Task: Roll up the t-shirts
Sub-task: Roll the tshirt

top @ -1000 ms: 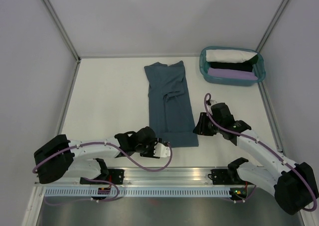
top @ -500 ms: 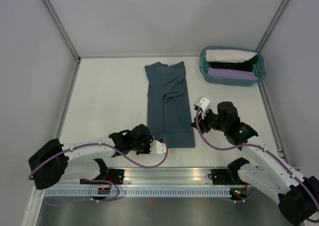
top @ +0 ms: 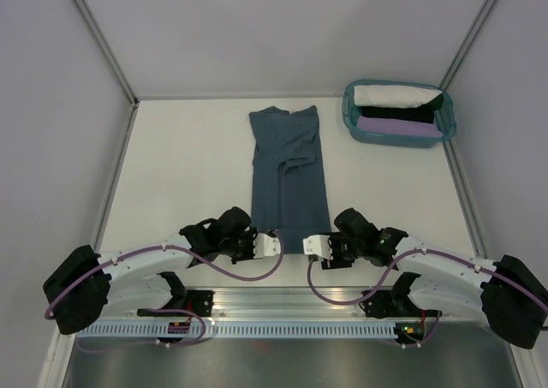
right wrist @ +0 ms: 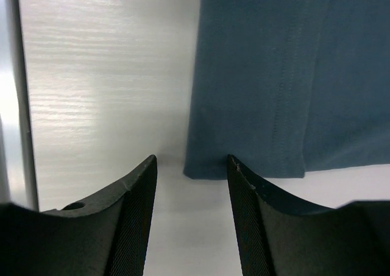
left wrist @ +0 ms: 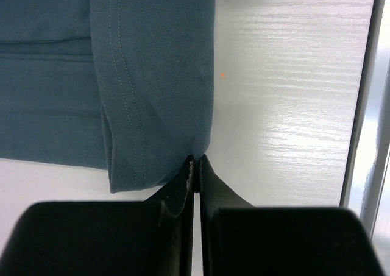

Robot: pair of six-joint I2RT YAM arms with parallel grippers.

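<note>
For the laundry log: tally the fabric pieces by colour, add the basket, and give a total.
slate-blue cotton t-shirt: 1
white fabric bundle: 1
black fabric bundle: 1
lilac fabric bundle: 1
teal translucent plastic basket: 1
Total: 5

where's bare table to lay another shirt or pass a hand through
Widest bare table: left of the blue t-shirt, out to the wall. Smaller patch: right of it, nearer than the basket. Crowded: the near edge, where the left gripper pinches one hem corner and the open right gripper faces the other.
</note>
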